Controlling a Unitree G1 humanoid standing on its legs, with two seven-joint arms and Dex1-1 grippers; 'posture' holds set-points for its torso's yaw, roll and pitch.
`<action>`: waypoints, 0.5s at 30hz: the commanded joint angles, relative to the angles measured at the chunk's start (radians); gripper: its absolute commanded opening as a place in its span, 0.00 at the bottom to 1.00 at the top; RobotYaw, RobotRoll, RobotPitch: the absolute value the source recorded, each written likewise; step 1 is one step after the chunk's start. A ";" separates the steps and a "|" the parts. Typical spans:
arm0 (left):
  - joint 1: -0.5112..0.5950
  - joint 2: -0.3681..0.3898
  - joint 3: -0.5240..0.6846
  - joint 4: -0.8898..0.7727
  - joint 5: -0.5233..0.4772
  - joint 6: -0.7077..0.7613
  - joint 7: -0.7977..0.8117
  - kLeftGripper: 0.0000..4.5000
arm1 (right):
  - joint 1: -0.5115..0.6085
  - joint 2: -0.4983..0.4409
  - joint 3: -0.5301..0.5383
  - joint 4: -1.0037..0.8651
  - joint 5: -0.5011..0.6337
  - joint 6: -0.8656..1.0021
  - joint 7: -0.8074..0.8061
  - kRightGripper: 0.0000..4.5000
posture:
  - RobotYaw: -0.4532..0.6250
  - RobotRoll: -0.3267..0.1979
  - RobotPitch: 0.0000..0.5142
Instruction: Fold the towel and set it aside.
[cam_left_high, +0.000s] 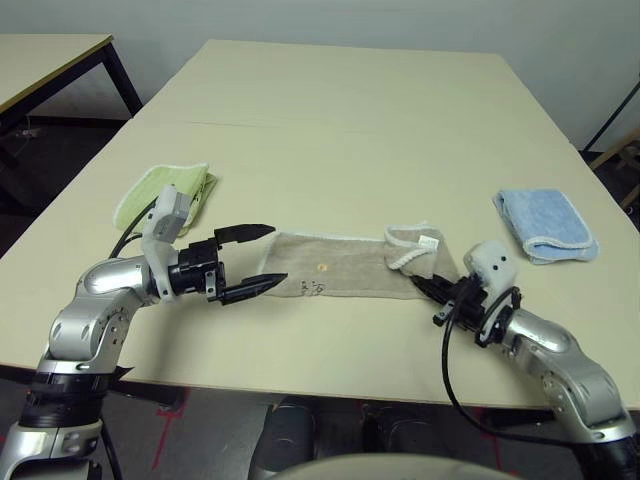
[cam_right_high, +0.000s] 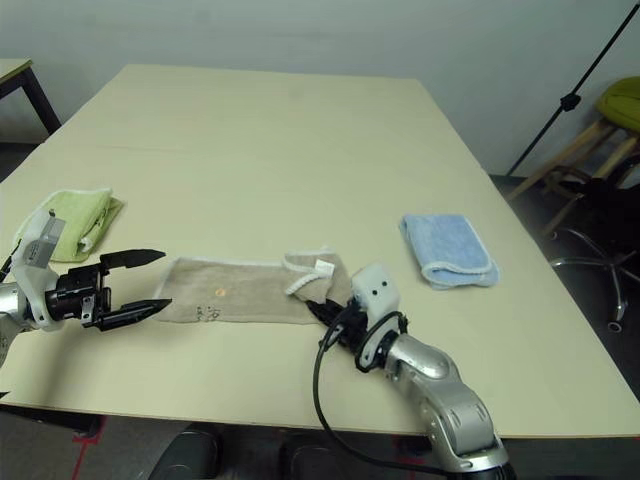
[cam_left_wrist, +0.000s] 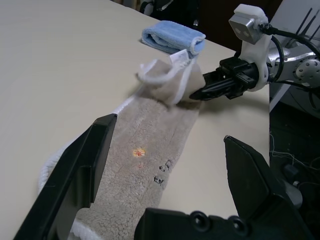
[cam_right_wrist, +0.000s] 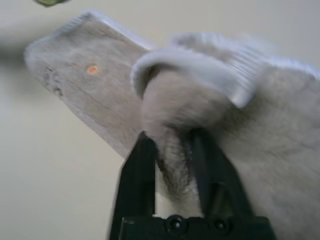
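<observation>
1. One long strip of beige towel (cam_left_high: 345, 268) lies on the table (cam_left_high: 330, 345) before us, its long axis running left to right, with a turned-up flap and white tag (cam_left_high: 428, 242) towards its right end
2. Our right gripper (cam_left_high: 416, 281) is at that flap, on the near edge, pointing inward and leftward across the strip; it grips the cloth between its fingers
3. Our left gripper (cam_left_high: 280, 252) stands wide with nothing between its fingers, at the plain left end, pointing rightward roughly along the strip
4. So the right arm is nearer the flap and the left arm nearer the far-left edge; we judge the next move turns on the right one, which should lay the flap flat along the long axis, towards the left end
5. If we drew straight back towards ourselves, the flap might bunch or skew off that axis, so we would check it is free first
</observation>
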 joint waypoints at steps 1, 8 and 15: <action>-0.004 -0.005 -0.014 -0.014 0.006 0.005 0.003 1.00 | -0.037 0.004 0.016 -0.026 0.058 0.088 0.023 0.56 | 0.59 0.62 0.16; -0.039 -0.022 -0.026 -0.026 -0.001 0.060 0.066 1.00 | -0.108 -0.055 -0.090 -0.073 0.283 0.297 0.088 0.99 | 0.58 0.62 0.16; -0.199 -0.117 -0.088 -0.052 0.054 0.177 0.294 1.00 | -0.269 -0.099 -0.328 0.051 0.421 0.352 0.028 0.99 | 0.56 0.62 0.16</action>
